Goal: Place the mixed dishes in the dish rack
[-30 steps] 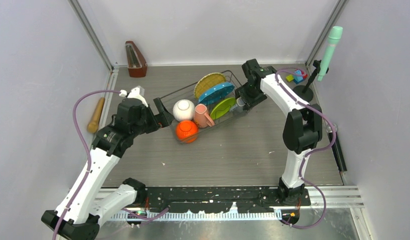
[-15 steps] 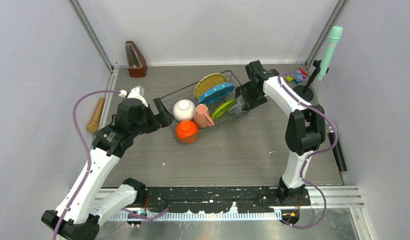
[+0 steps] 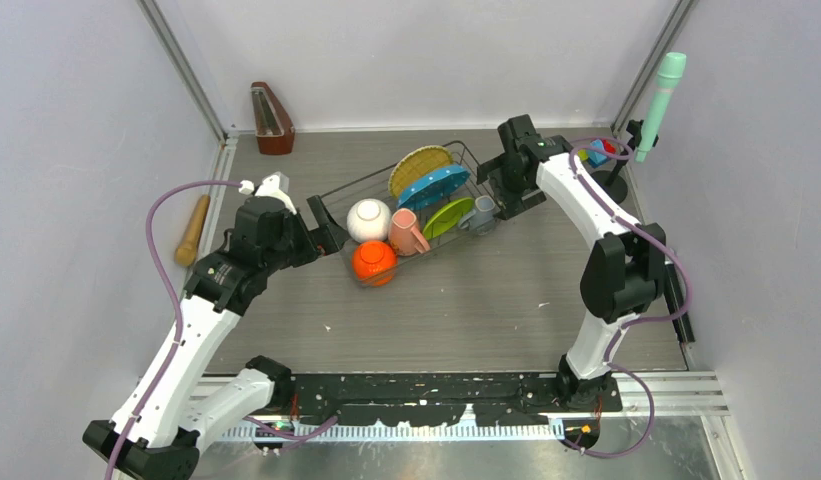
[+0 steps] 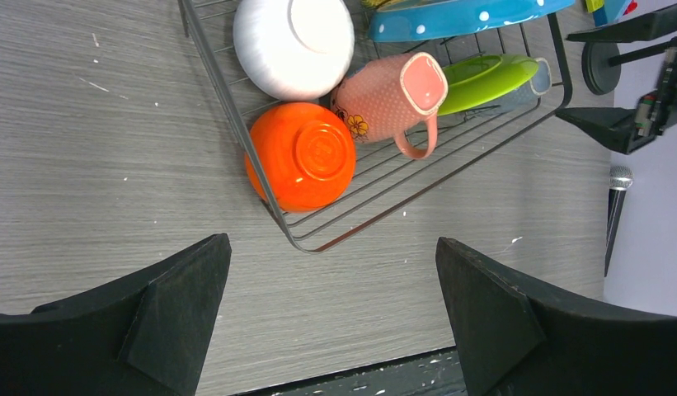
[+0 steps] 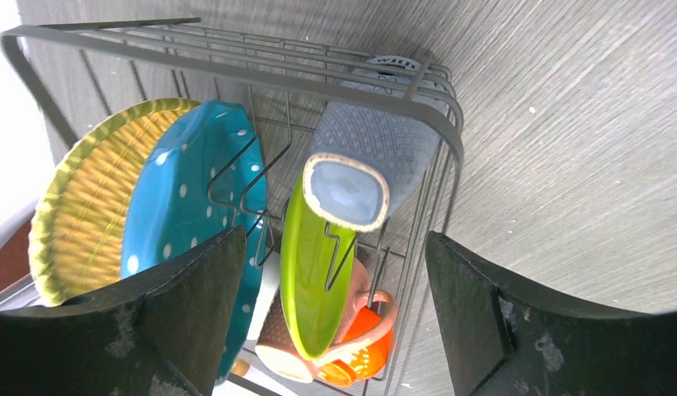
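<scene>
The dark wire dish rack (image 3: 361,182) holds the yellow woven plate (image 3: 421,165), teal-blue plate (image 3: 433,186) and lime green plate (image 3: 448,216) on edge. It also holds the white bowl (image 3: 368,220), salmon-pink mug (image 3: 406,232), orange bowl (image 3: 373,262) and small grey-blue mug (image 3: 483,213). My right gripper (image 3: 498,203) is open and empty just outside the rack's right end. The grey-blue mug (image 5: 368,157) stands upside down against the green plate (image 5: 314,264). My left gripper (image 3: 331,228) is open and empty at the rack's left end, near the orange bowl (image 4: 302,165).
A wooden metronome (image 3: 272,118) stands at the back left. A wooden handle (image 3: 194,230) lies by the left wall. A teal microphone (image 3: 661,95) on a stand and coloured toy blocks (image 3: 596,152) sit at the back right.
My right gripper has risen a little, and the grey-blue mug stays inside the rack's right end. The left arm has not moved.
</scene>
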Tool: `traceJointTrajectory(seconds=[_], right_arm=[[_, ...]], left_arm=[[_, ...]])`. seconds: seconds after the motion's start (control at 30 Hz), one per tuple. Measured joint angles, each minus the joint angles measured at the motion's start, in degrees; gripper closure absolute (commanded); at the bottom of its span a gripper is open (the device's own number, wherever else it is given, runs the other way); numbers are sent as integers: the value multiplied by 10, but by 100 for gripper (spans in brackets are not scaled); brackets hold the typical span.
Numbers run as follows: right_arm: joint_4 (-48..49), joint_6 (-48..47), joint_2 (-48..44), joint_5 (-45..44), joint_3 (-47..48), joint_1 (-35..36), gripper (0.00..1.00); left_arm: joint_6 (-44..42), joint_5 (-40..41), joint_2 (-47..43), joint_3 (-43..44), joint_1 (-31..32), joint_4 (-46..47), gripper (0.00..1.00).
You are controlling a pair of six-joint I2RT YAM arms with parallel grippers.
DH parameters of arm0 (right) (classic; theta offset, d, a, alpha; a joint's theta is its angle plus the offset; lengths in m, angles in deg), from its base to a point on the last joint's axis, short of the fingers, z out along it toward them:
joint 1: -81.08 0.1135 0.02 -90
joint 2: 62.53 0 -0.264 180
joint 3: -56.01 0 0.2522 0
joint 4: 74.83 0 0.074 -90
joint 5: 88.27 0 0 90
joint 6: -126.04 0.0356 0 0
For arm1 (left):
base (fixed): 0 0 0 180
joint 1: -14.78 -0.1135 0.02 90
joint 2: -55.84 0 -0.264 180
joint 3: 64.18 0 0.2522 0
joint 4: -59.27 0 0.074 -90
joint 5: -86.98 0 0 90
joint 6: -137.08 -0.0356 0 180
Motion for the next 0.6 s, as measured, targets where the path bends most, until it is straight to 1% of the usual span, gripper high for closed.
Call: traceJointTrajectory(seconds=[0.17,0.3,0.37,0.47,0.5,0.53,0.6], right_arm=[[-13,-26,-60,-31,0,-3,14],[8,-86,-122,-76,-12,-5,14],[47,-142,-174,-110,-54,-5,14],[104,-218,-255,-159,-146,-6,13],[129,-245,-285,-178,-184,-6,12],[151,-271,-312,-195,-221,-6,8],[207,-326,-372,-232,-309,-7,6]], left_arm=[[-3,0,0,-1,0,0,1],[-13,10,-5,-9,0,2,1],[-21,28,-16,-21,0,3,1],[-38,65,-44,-52,0,17,1],[-44,78,-55,-65,0,24,1],[-51,91,-66,-79,0,30,1],[-63,115,-84,-105,0,44,1]])
